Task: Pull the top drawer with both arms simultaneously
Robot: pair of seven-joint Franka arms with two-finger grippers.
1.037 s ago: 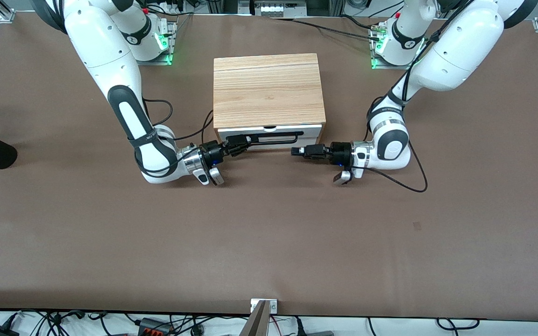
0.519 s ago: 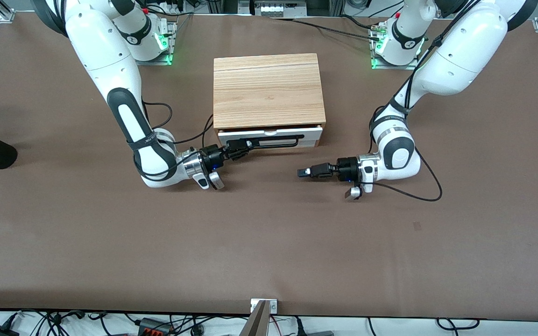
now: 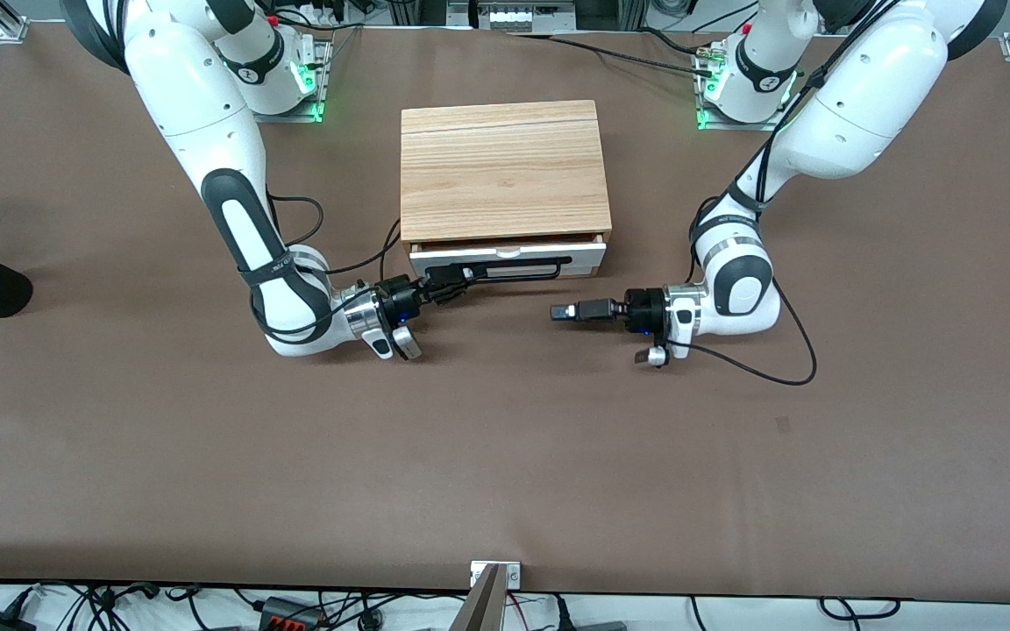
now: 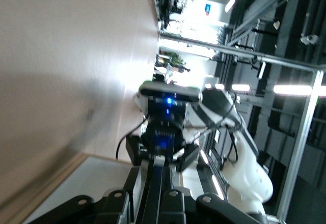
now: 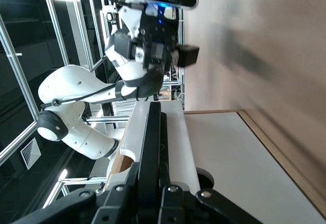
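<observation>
The right arm's slim black two-finger gripper [image 3: 452, 282] is clamped shut on the long black bar handle [image 3: 518, 265] of the top drawer [image 3: 507, 256], a wide shallow drawer with a white front panel and a small half-round notch. It grips the bar at the end toward the right arm's end of the table. In the right wrist view the closed fingers [image 5: 153, 147] run along the black bar against the white panel [image 5: 224, 152].

The drawer sits in the light wooden box cabinet [image 3: 502, 168] near the middle of the brown table [image 3: 505, 456]. It stands pulled out a little from under the cabinet's top, toward the front camera, with a thin strip of its light-brown inside showing (only a sliver).

The left arm's slim black gripper [image 3: 560, 311] hangs low over the bare table just in front of the drawer, apart from the handle, toward the left arm's end of the cabinet. Its fingers are a little open and hold nothing. The left wrist view shows the slightly open fingers [image 4: 155, 193] pointing at the right arm's gripper.
</observation>
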